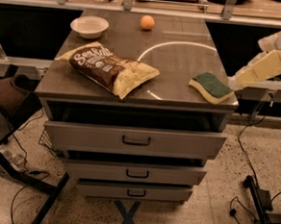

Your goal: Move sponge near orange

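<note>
Grey-brown and smooth, the worktop point(183, 59) is carrying four things. The sponge point(211, 87) is lying flat near the front right corner. Its dark green scrub side is facing up and its pale yellow foam is showing along the front. It is sitting just inside the right edge.

The orange point(147, 22) is resting well apart from the sponge, close to the back edge and about midway along it. Nothing is touching it. A white bowl point(89, 26) is standing upright near the back left corner, to the left of the orange and apart from it. A yellow and brown chip bag point(110, 68) is lying across the left half. It is slanting from the left edge toward the middle of the front edge. A thin pale arc point(174, 43) is curving over the surface between the orange and the sponge.

A pale arm is reaching in from the right side of the view. Its gripper point(239, 81) is hanging just beyond the right edge of the worktop, just beside the sponge and slightly behind it. Whether the gripper is open or closed I cannot tell, and it is not showing anything in its grasp.

Below the front edge three drawers are showing, each with a dark handle. The top drawer point(135, 140) is standing pulled out.
</note>
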`<state>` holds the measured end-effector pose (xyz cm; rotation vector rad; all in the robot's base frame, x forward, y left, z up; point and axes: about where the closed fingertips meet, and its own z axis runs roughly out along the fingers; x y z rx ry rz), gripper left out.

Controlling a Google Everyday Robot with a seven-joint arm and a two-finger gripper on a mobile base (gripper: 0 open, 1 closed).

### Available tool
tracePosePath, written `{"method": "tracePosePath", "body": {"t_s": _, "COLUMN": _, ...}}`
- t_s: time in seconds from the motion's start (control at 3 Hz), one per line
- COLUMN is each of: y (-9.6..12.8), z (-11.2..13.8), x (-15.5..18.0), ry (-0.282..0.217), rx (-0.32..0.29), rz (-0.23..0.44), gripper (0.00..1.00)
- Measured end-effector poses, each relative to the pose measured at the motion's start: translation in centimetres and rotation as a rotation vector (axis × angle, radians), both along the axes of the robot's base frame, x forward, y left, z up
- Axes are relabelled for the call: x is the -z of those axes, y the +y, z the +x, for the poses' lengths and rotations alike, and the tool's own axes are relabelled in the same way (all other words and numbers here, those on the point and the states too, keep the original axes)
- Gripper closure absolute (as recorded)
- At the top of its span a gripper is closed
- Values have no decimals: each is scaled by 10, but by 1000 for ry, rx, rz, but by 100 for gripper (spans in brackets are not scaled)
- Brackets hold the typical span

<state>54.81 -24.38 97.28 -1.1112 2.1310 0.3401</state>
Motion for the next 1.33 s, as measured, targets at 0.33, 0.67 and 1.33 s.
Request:
{"method": "tracePosePath", "body": {"t_s": 0.33, "y": -6, "z": 39, "x": 12, "ry": -41, "rx": 56, "rz": 164, "gripper": 0}}
{"method": "tracePosePath", "body": {"t_s": 0.67, "y": -16, "z": 55, "x": 17, "ry": -141, "rx": 87, "rz": 211, "gripper": 0}}
{"method": "tracePosePath", "body": {"t_s": 1.33, "y": -18, "z": 66, "x": 23, "ry": -180, "rx": 96, "rz": 228, "gripper": 0}}
